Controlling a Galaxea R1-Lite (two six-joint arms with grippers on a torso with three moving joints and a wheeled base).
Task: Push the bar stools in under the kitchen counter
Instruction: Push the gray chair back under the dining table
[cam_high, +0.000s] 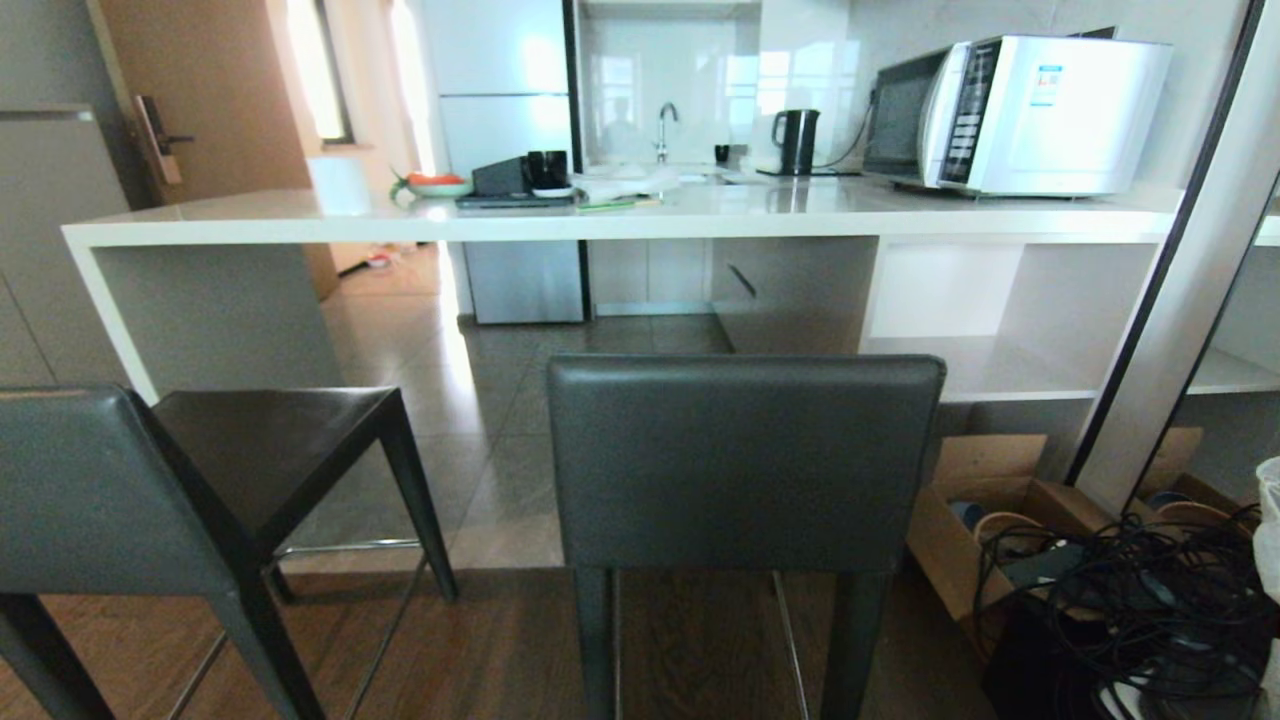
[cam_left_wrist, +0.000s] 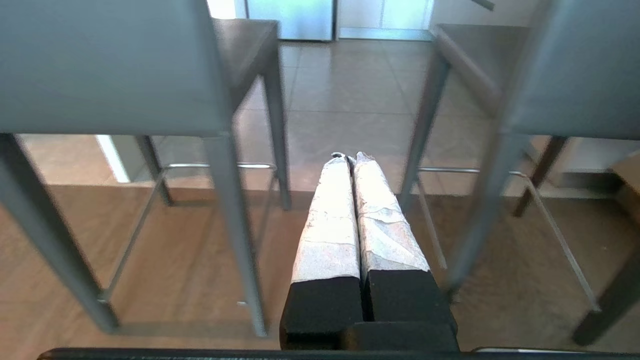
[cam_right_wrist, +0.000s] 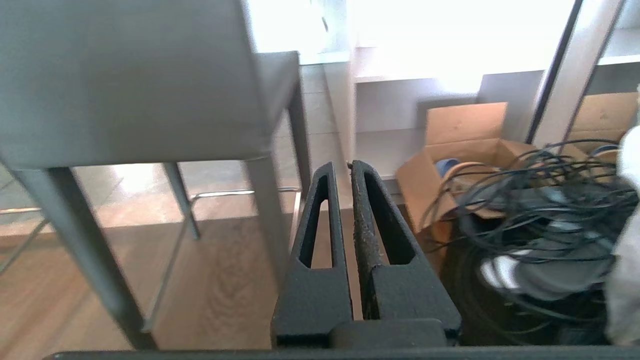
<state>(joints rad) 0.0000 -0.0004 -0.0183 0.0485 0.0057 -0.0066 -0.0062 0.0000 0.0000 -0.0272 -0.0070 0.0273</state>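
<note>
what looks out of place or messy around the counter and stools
The left bar stool stands turned at an angle, while the other bar stool faces the kitchen counter squarely. A tangle of black cables spills by an open cardboard box.

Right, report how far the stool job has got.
Done: nothing; both bar stools, the left stool and the right stool, stand out from the kitchen counter. In hand: nothing; the left gripper and right gripper are shut, touching neither. Left: push both stools under.
</note>
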